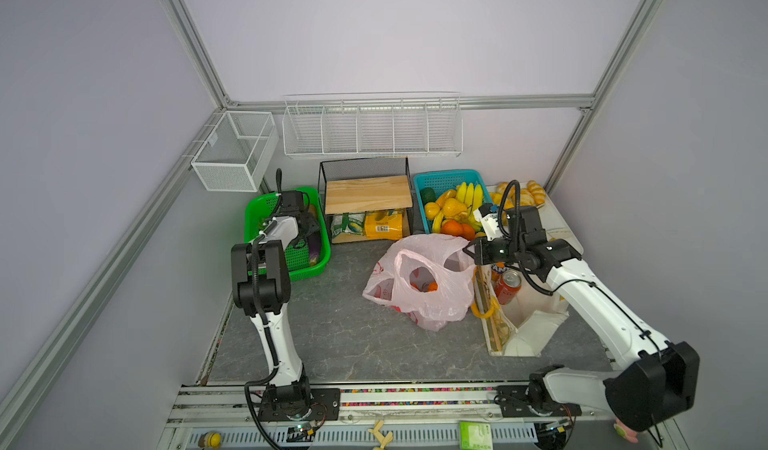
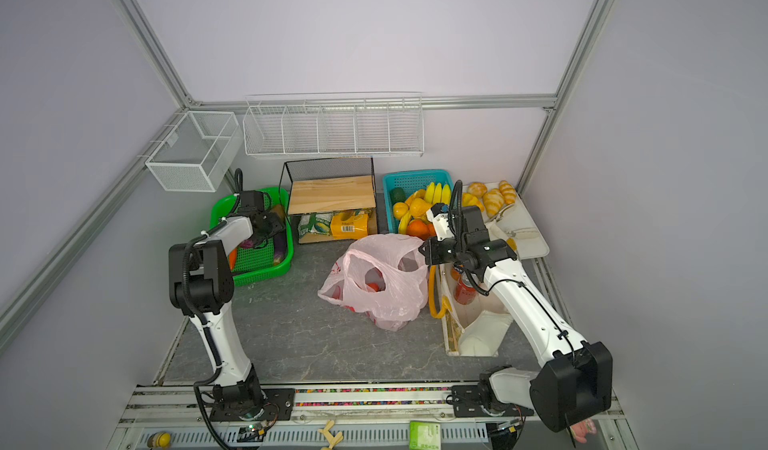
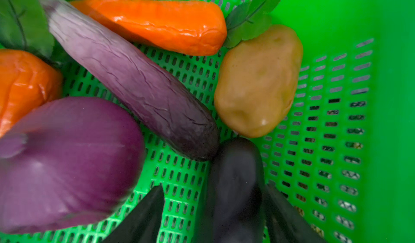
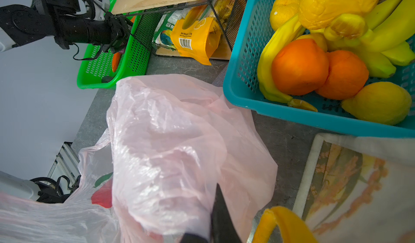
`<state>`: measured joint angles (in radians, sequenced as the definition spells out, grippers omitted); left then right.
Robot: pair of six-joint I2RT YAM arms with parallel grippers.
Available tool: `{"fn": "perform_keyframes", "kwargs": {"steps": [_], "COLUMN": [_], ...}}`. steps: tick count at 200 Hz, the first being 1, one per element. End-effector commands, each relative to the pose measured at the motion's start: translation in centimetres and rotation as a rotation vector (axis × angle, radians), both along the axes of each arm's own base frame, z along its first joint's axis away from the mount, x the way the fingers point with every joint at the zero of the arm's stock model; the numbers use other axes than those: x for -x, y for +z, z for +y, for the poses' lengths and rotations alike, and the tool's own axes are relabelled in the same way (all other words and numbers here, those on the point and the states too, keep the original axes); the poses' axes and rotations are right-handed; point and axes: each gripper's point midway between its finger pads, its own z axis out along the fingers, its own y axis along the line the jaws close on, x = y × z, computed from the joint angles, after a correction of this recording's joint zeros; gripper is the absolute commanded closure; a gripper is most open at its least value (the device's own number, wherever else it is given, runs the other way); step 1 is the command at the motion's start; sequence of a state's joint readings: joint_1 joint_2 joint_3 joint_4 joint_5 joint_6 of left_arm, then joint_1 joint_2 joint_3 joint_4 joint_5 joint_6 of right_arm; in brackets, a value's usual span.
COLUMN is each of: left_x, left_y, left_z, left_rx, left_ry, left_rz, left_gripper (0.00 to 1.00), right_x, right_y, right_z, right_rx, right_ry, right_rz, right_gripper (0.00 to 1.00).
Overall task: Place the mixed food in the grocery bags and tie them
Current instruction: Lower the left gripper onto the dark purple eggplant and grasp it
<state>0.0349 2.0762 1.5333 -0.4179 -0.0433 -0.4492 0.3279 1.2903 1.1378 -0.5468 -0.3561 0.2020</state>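
Observation:
The pink plastic bag (image 1: 419, 281) (image 2: 374, 281) (image 4: 179, 141) lies mid-table with its mouth agape; an orange and a red round piece (image 1: 432, 286) show inside. My right gripper (image 1: 469, 249) (image 2: 423, 249) (image 4: 213, 208) is shut on its right edge, and plastic drapes over the jaws. Beside it, the cream canvas tote (image 1: 523, 327) (image 2: 478, 331) (image 4: 359, 174) holds a red soda can (image 1: 508, 286) (image 2: 464, 290) and a Fanta can (image 1: 497, 268). My left gripper (image 1: 309, 236) (image 2: 270, 232) (image 3: 214, 187) is down in the green basket (image 1: 253, 219) (image 3: 336, 118), open astride a dark purple eggplant (image 3: 235, 174).
In the green basket also lie a purple onion (image 3: 67, 163), a lighter eggplant (image 3: 134, 84), a carrot (image 3: 157, 24) and a potato (image 3: 258, 80). A black wire shelf (image 1: 365, 192), a teal fruit basket (image 1: 419, 194) and a white tray (image 1: 561, 227) line the back.

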Motion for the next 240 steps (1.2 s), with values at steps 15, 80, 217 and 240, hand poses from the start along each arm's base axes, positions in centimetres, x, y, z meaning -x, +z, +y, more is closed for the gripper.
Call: {"fn": "perform_keyframes", "kwargs": {"steps": [15, 80, 217, 240], "left_x": [2.3, 4.7, 6.2, 5.6], "left_y": [-1.6, -1.6, -0.7, 1.2], "left_z": [-1.0, -1.3, -0.4, -0.3], "left_rx": [0.035, 0.037, -0.057, -0.069], "left_ry": [-0.028, -0.048, -0.105, -0.103], "left_rz": [0.086, 0.112, 0.155, 0.109], "left_gripper": [0.36, 0.31, 0.48, 0.58], "right_x": [0.1, 0.1, 0.3, 0.2], "right_y": [-0.5, -0.4, -0.4, -0.3], "right_z": [0.1, 0.1, 0.2, 0.2], "right_rx": [0.000, -0.004, -0.006, -0.006], "right_ry": [0.014, 0.017, 0.019, 0.018], "right_rz": [-0.003, -0.007, -0.008, -0.010], "right_gripper": [0.92, 0.92, 0.92, 0.92]}}
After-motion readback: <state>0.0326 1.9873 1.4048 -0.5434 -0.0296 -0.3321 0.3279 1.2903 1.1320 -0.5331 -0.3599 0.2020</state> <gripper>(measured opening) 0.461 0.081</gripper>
